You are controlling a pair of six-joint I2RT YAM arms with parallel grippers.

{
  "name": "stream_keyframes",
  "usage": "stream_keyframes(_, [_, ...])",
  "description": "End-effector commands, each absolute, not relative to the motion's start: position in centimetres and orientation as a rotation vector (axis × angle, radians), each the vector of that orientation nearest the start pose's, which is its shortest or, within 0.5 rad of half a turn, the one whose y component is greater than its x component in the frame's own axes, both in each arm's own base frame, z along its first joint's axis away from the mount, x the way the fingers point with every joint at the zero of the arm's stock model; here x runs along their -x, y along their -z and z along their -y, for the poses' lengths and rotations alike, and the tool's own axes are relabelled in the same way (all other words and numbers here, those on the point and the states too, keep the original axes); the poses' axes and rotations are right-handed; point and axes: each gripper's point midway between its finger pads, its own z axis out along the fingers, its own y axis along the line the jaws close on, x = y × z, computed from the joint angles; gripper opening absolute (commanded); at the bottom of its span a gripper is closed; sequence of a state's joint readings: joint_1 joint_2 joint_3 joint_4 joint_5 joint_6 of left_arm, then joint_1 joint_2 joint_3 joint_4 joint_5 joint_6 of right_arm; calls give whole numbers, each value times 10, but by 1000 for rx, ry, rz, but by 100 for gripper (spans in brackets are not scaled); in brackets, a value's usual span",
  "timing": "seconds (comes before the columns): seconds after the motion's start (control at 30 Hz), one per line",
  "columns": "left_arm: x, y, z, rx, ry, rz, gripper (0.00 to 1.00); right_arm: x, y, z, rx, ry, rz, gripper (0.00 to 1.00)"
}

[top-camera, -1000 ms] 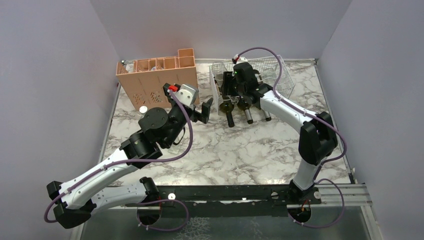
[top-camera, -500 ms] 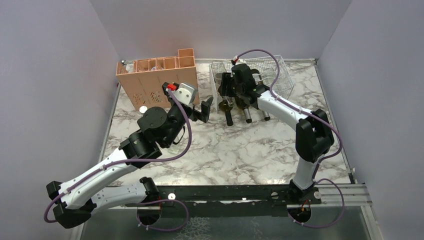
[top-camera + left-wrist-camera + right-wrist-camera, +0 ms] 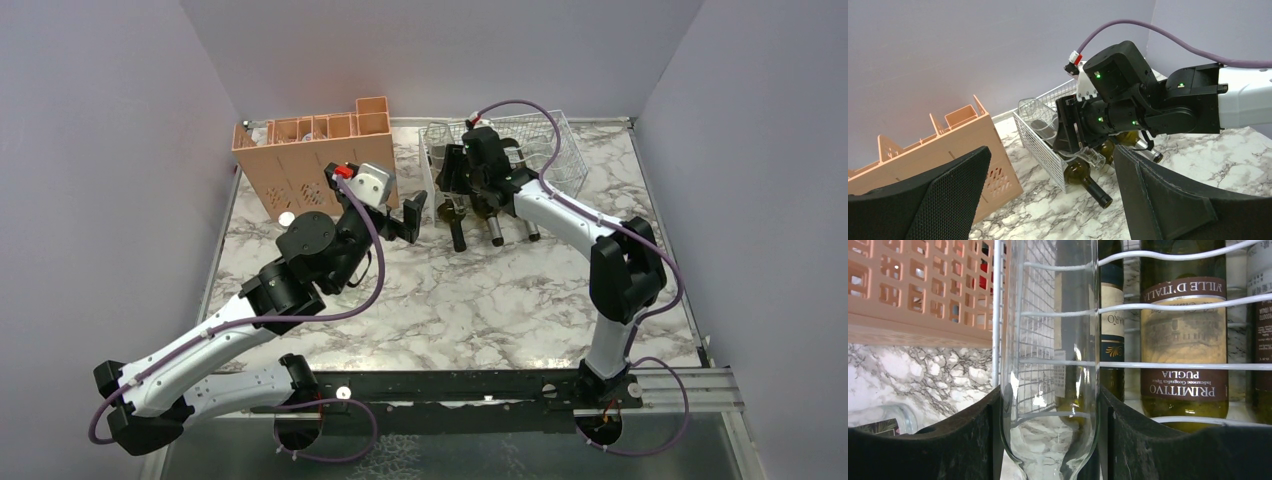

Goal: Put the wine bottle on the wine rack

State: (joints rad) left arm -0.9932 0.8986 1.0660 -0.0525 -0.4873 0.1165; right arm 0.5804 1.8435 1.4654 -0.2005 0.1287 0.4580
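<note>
Right wrist view, frame centre: the right gripper (image 3: 1048, 440) clamps a clear glass wine bottle (image 3: 1050, 340) against the white wire wine rack (image 3: 1168, 365) — seemingly almost seated, not yet released — while the left gripper (image 3: 1053, 200) gapes empty

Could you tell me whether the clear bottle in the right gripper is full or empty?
Empty, it seems: wine rack wires show plainly through the clear bottle, and no liquid is visible.

Robot lab cell: plain lilac walls (image 3: 100, 150), marble-print tbl (image 3: 450, 300).
</note>
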Motion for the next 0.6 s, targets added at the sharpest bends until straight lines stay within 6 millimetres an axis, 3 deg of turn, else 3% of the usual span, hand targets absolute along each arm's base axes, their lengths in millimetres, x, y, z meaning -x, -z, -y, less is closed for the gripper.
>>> stream_keyframes(0.0, [-246,-420,214,-376,364,-1403,99,-452,-171,-289,29,-475,-2181,51])
stream_keyframes(0.13, [-247,-418,214,-371,357,-1408,99,-451,-170,-289,32,-476,-2192,56])
stream_keyframes(0.27, [-246,-418,215,-377,364,-1405,99,-452,-180,-287,32,-475,-2169,68])
stream_keyframes(0.4, [-245,-419,214,-384,365,-1401,99,-450,-201,-283,44,-472,-2118,86])
stream_keyframes(0.57, [-243,-424,213,-384,368,-1389,99,-437,-233,-278,126,-489,-2046,89])
